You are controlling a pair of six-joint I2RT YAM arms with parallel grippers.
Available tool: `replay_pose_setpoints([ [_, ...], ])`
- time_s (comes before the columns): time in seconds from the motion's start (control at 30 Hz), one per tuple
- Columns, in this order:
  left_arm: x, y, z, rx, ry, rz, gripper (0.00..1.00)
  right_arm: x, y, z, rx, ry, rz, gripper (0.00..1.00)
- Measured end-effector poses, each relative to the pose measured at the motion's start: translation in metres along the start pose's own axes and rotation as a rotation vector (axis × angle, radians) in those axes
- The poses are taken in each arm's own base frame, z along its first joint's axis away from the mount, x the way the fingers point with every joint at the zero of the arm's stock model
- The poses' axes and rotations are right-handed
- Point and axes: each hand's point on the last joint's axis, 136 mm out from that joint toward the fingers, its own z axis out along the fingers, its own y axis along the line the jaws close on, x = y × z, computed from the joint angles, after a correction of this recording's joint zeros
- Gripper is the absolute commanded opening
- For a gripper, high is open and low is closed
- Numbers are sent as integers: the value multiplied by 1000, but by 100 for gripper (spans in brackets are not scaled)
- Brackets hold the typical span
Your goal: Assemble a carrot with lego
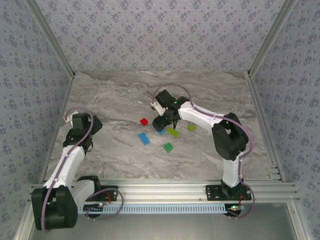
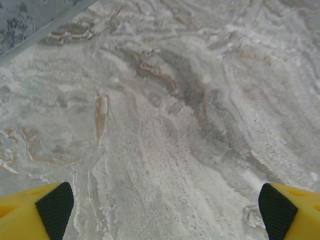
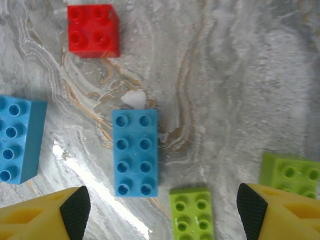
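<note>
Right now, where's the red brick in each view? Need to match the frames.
Top external: red brick sits mid-table, just beyond the long blue brick.
Right wrist: red brick is at top left, studs up.
Left wrist: this view looks at the marble table and a strip of wall.
Shared landmark: the long blue brick, at the left edge in the right wrist view.
</note>
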Motion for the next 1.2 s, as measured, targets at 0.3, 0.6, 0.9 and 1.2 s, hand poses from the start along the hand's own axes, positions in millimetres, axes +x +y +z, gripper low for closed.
replay_pose_setpoints([
  [0.3,20,8,18,-34,54,-4,98,-1,12,21,-13,52,-56,77],
  [0.6,16,4,19,-19,38,-11,97,12,14,46,-35,118,-66,74],
  [0.9,16,4,19,-18,37,-12,98,12,16,54,-47,130,-80,58],
  [1.2,16,4,19,-15,39,-11,98,12,16,56,-51,135,-88,45],
])
